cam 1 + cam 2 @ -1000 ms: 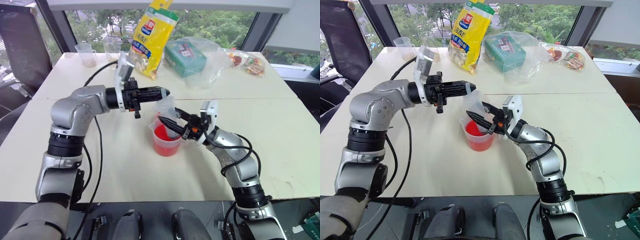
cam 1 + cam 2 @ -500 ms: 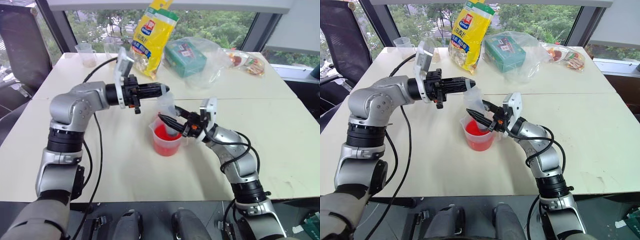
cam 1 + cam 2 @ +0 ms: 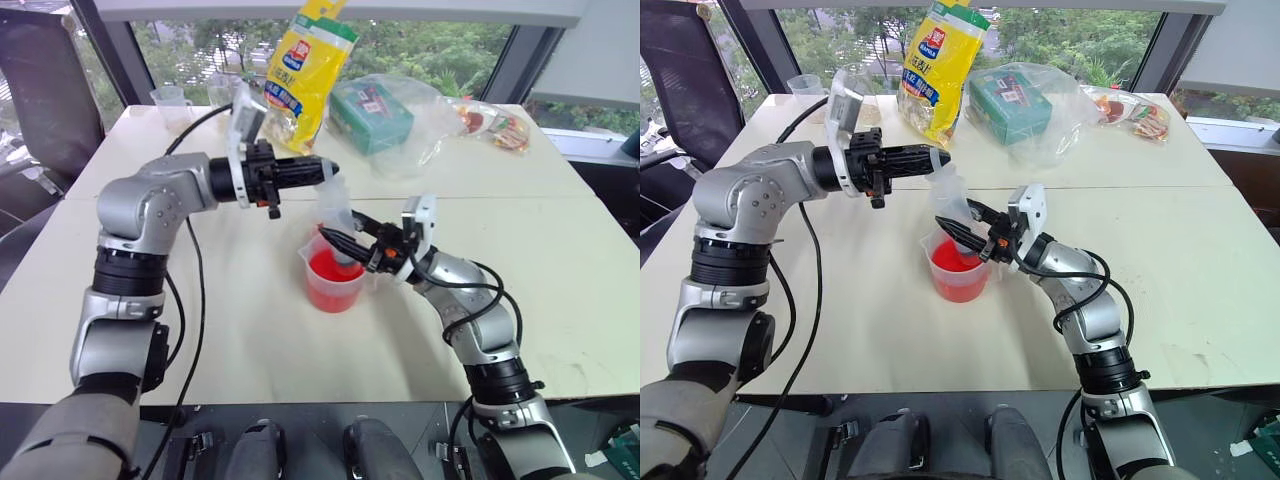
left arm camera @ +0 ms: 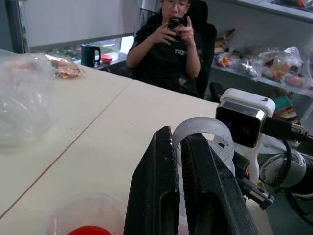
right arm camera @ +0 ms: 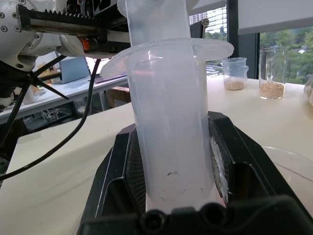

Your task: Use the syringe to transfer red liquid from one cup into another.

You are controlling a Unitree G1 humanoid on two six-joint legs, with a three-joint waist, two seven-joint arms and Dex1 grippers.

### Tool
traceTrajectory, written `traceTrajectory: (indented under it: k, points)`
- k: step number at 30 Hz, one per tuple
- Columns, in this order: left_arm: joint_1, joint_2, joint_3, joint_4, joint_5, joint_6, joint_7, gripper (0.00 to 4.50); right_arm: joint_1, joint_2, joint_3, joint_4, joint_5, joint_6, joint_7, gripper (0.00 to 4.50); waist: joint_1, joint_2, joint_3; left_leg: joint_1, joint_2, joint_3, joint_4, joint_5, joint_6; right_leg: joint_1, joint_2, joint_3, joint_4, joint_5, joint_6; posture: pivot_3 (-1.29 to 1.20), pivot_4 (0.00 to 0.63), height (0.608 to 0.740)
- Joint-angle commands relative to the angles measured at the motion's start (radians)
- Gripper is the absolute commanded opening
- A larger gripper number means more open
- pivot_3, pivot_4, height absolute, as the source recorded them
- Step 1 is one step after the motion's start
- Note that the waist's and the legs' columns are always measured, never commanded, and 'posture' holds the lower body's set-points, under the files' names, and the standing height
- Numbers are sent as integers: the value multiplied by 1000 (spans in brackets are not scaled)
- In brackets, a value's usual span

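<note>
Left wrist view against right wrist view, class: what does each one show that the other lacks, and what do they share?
Left wrist alone: a seated person holding up a phone, and the syringe's plunger ring pinched in the left gripper. Right wrist alone: two clear cups with tan stuff, and the syringe barrel clamped in the right gripper. Both: the syringe and the pale table.

A yellow bag (image 3: pixel 300 75), a green box (image 3: pixel 371 115) in a clear bag, and snacks (image 3: pixel 493 125) sit on the table (image 3: pixel 560 290).
</note>
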Motion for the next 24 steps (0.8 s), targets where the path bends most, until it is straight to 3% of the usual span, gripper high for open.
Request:
traceTrajectory:
  k: [1,7,10,16,24]
  points:
    - [-83,25,92,-15,-3,-76,26,18,44,-20,61,20,-18,41,48,1393,0,0,0,0,0,0,0,0,0,0,0,0,0,0,0,0,150,740]
    - [-43,29,74,-37,-5,-59,14,18,16,-15,48,-26,9,59,37,1393,0,0,0,0,0,0,0,0,0,0,0,0,0,0,0,0,150,740]
    - [8,47,44,-54,8,-51,-12,1062,-19,-5,18,-75,57,111,9,1393,-3,0,0,0,0,0,0,0,0,0,0,0,0,0,0,0,150,740]
    - [71,104,39,-79,9,-39,-38,4119,-67,-5,-26,-128,118,201,-17,1393,0,0,0,0,0,0,0,0,0,-1,0,0,0,0,0,0,150,740]
    - [180,246,120,-138,-16,-16,-49,4119,-195,2,-89,-123,182,255,-43,1393,-2,0,0,-1,0,0,-1,0,0,-1,0,0,0,0,0,0,150,740]
